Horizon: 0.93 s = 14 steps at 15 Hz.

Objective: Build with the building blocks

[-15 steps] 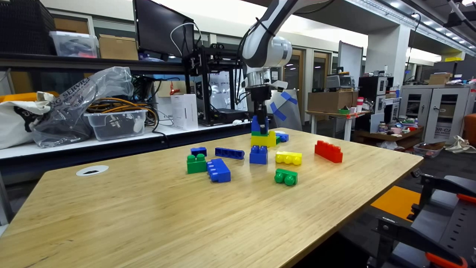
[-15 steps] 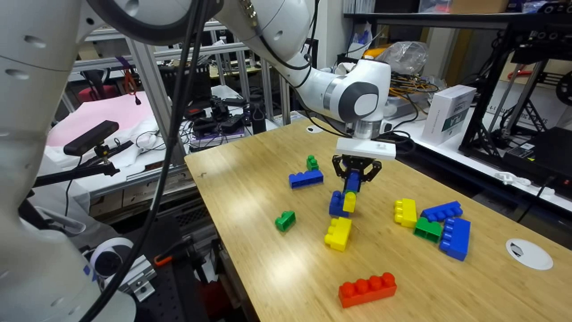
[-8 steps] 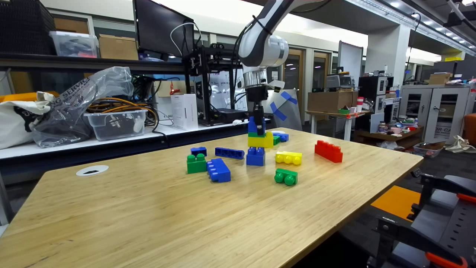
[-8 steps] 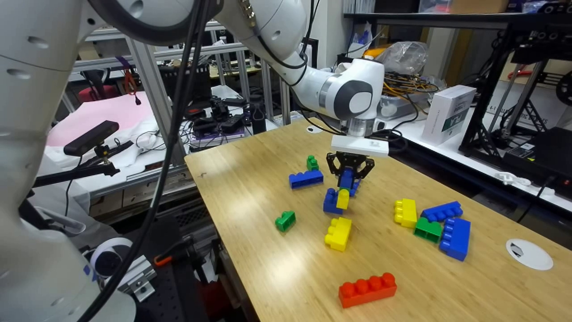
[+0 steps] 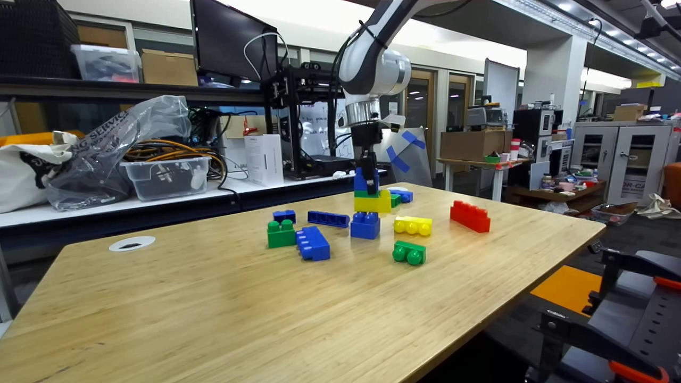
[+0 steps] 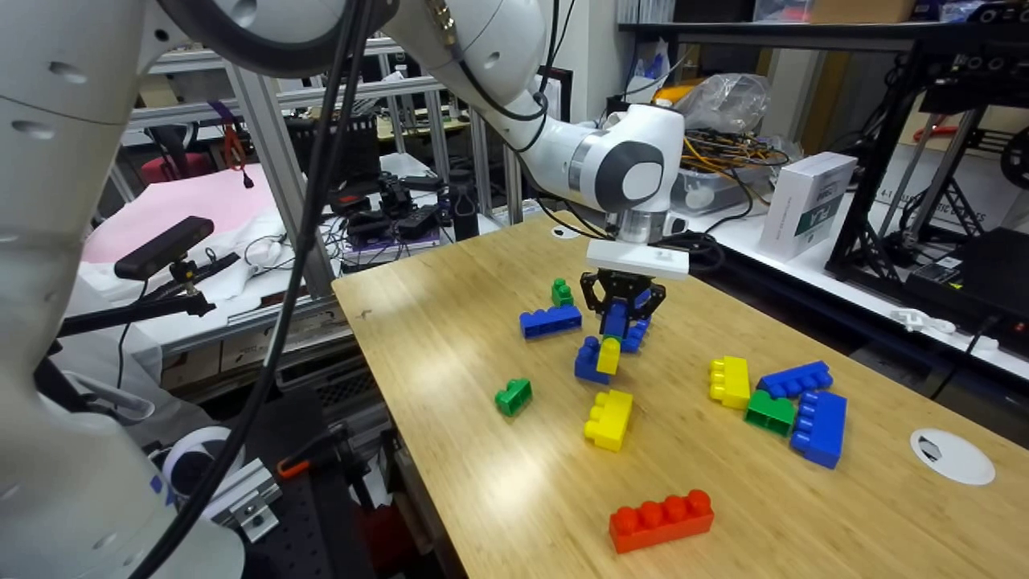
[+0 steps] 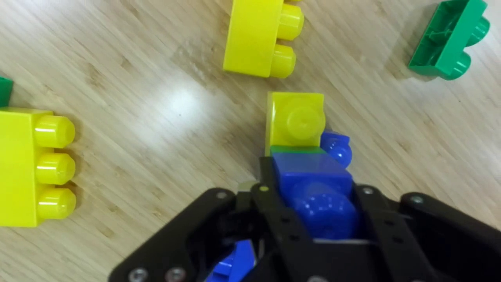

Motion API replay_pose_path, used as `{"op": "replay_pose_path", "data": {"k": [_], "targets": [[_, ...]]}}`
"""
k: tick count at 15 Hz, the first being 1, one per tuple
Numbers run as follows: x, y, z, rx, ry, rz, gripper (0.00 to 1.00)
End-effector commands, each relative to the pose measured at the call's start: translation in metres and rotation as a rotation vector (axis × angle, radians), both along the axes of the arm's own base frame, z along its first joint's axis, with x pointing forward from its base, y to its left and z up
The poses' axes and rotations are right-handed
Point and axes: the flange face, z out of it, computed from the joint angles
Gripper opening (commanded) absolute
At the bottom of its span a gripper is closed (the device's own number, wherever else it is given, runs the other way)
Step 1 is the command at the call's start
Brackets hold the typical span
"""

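only in both exterior views, a four-studded red block (image 6: 663,526)

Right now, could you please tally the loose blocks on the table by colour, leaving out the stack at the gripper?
Blue blocks: 5
Green blocks: 3
Yellow blocks: 2
Red block: 1
Total: 11

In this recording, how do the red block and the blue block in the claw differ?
The red block rests on the table; the blue block is gripped in the claw.
The red block stands apart; the blue block tops a green piece and a yellow piece.
The red block shows four studs; the blue block plainly shows one.
Both have studs facing up.
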Motion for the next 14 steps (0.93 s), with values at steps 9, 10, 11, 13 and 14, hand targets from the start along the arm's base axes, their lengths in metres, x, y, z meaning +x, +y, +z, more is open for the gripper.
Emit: {"op": "replay_pose_path", "data": {"k": [9, 10, 11, 13, 14], "targets": [[-0.032, 0.025, -0.010, -0.060, 0.061, -0.261, 0.11], [-0.033, 0.026, -0.011, -0.070, 0.066, -0.289, 0.11], [-0.035, 0.027, -0.011, -0.074, 0.076, -0.316, 0.11], [-0.037, 0.029, -0.009, -0.094, 0.087, -0.374, 0.11], [-0.039, 0.030, -0.007, -0.103, 0.094, -0.399, 0.11]]}}
